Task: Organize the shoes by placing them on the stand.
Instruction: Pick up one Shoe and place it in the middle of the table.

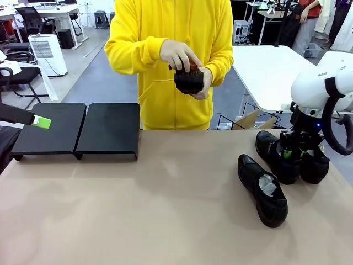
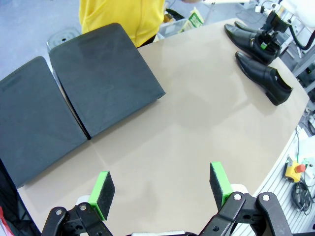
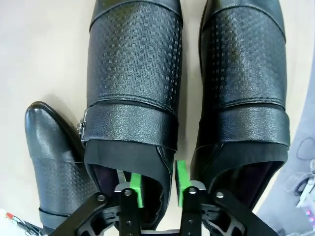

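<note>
Three glossy black shoes [image 1: 273,154] sit together at the right end of the table [image 1: 138,210]. The middle shoe [image 3: 135,73] and its neighbour [image 3: 243,73] lie side by side with their toes pointing the same way. A third shoe [image 1: 262,190] lies just beside them on the robot's side, with white paper [image 1: 268,184] in its opening.

The right gripper [image 3: 158,186] is down at the middle shoe's heel end. One green pad [image 3: 136,189] is inside the opening and the other is outside, in the gap between the two shoes, so the collar wall stands between them (whether they pinch the leather I cannot tell).

Well apart, at the far left of the table, is the stand [image 1: 107,130], two flat matte-black panels set edge to edge. The left gripper [image 2: 162,189] hovers by the stand's left end, looking down on the tabletop, with its jaws spread wide and released.

Across the table a person [image 1: 171,33] in a yellow hoodie holds a dark thing [image 1: 189,81], possibly a shoe, in both hands [image 1: 179,55] at chest height.
</note>
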Controlling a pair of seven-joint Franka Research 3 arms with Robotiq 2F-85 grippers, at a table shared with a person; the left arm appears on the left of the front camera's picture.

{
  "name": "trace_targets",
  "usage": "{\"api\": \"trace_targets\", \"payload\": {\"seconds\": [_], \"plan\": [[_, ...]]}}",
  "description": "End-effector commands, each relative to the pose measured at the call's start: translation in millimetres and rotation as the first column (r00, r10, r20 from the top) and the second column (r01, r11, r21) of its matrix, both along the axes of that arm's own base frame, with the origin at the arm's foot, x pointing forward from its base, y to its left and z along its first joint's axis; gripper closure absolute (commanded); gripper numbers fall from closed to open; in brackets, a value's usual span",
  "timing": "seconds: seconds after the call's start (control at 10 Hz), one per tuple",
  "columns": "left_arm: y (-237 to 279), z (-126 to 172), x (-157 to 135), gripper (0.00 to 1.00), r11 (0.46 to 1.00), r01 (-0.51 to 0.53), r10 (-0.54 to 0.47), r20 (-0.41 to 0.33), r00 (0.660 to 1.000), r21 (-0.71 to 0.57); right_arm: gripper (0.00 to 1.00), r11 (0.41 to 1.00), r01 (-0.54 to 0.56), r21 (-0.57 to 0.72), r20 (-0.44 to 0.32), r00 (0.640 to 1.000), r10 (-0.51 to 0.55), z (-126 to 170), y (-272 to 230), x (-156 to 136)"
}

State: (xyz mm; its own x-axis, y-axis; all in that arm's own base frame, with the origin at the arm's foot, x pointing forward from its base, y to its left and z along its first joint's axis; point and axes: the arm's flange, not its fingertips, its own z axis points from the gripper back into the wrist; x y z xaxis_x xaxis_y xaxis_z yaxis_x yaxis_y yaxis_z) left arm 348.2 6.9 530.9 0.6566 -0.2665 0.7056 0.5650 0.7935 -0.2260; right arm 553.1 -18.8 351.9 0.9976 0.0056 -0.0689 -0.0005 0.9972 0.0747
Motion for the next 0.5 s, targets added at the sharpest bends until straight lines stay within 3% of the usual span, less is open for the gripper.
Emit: {"api": "trace_targets", "payload": {"seconds": [0.0, 0.4], "plan": [[0.7, -1.4, -1.0, 0.00, 1.000, 0.013, -0.013, 0.006, 1.000, -0.008, 1.00, 0.999, 0.022, -0.031, -0.030, 0.999, -0.023, -0.8, -1.3, 10.2], [0.7, -1.4, -1.0, 0.00, 1.000, 0.013, -0.013, 0.006, 1.000, -0.008, 1.00, 1.000, 0.025, -0.015, -0.081, 0.996, -0.026, -11.7, -3.6, 18.3]]}}
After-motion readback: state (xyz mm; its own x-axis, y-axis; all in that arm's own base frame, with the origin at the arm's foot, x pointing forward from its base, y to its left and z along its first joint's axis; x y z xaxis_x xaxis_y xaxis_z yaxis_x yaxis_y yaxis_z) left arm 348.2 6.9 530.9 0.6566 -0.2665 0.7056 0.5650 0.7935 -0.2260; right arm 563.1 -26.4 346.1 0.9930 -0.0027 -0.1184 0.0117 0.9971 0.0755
